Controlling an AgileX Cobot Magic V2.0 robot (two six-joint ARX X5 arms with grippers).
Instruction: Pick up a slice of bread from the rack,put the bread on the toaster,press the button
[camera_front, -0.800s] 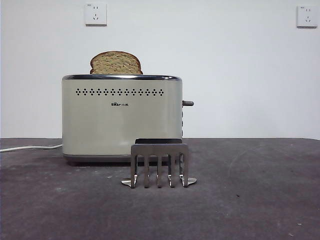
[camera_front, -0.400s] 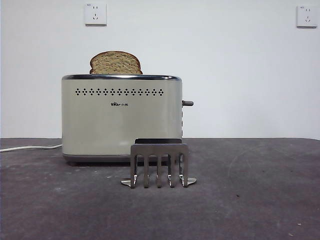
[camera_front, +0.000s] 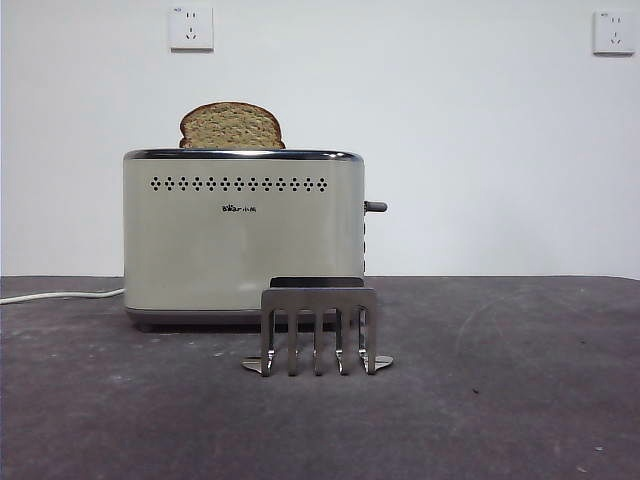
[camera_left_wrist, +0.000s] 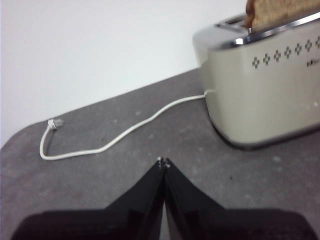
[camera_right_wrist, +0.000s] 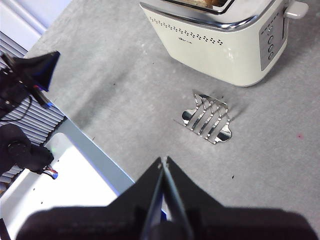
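Showing both shut, empty: left gripper (camera_left_wrist: 163, 161), right gripper (camera_right_wrist: 163, 160); front view toaster, bread, rack.

Cream-white toaster (camera_front: 243, 235) with chrome rim, row of dark vent holes and small dark logo, tan speckled slice of bread (camera_front: 232, 126) with dark brown crust, brushed-steel rack (camera_front: 318, 330), dark grey button (camera_front: 376, 207), mottled grey table (camera_front: 500, 400), white cord (camera_left_wrist: 120, 137), white wall sockets (camera_front: 191, 28).

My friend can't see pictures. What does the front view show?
A cream-white toaster stands on a dark table with a slice of bread sticking up from its top. A small steel rack stands in front of it with nothing in it. No robot arm is in this view.
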